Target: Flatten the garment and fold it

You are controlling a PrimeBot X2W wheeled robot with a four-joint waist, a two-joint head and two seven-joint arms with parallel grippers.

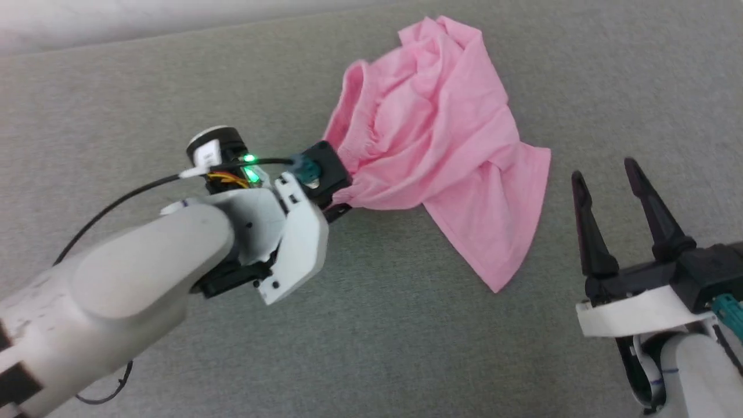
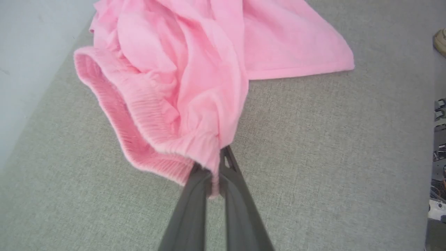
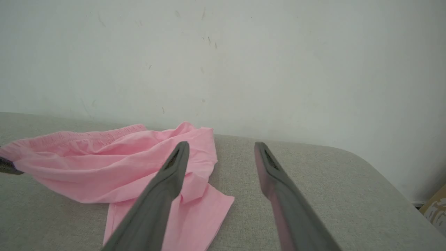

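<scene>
L claw pinching pink garment band, R claw spread wide

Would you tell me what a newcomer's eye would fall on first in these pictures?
The bright pink garment stands out first, lying crumpled on the grey fabric surface toward its far edge. Next comes the left gripper, shut on the garment's gathered band at the cloth's near-left end. The right gripper stands open at the lower right of the head view, apart from the cloth.
</scene>
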